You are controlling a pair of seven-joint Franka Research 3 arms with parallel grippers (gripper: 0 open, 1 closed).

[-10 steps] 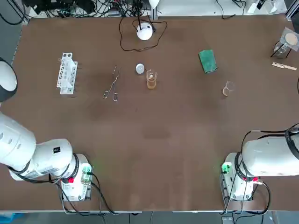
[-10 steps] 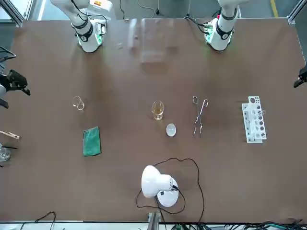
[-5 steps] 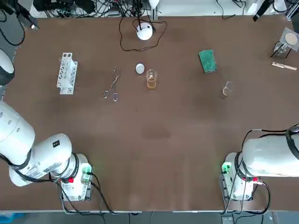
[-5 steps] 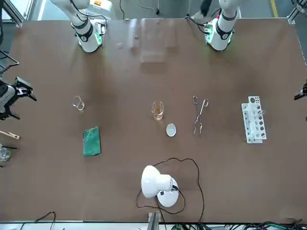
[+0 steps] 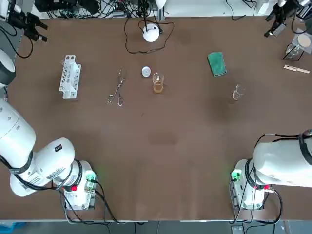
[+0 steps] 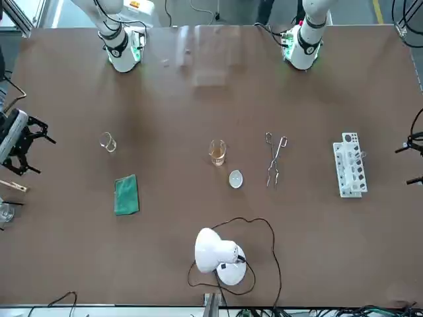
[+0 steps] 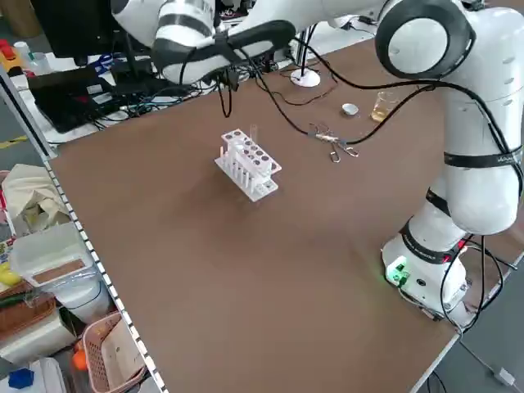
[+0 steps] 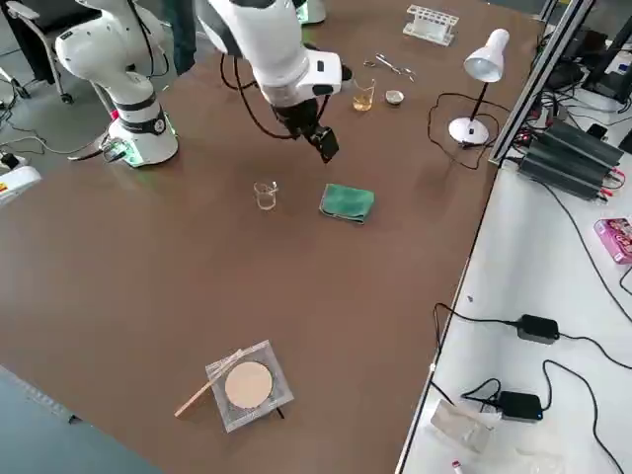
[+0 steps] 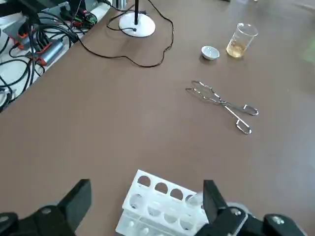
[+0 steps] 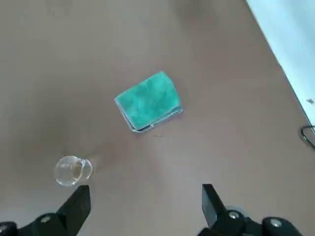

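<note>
Currently: white test tube rack, rows of round holes, stands on the left of the brown table | your left gripper hangs high near it, fingers wide apart, empty | your right gripper is equally wide and empty, above the folded green cloth and small glass beaker | risk, as I judge it: a hasty descent could topple the rack or beaker.

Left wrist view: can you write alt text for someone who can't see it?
The open left claw hovers over a white test tube rack on a brown table. Beyond lie metal tongs, a small white dish, a beaker of amber liquid and a lamp base.
</note>
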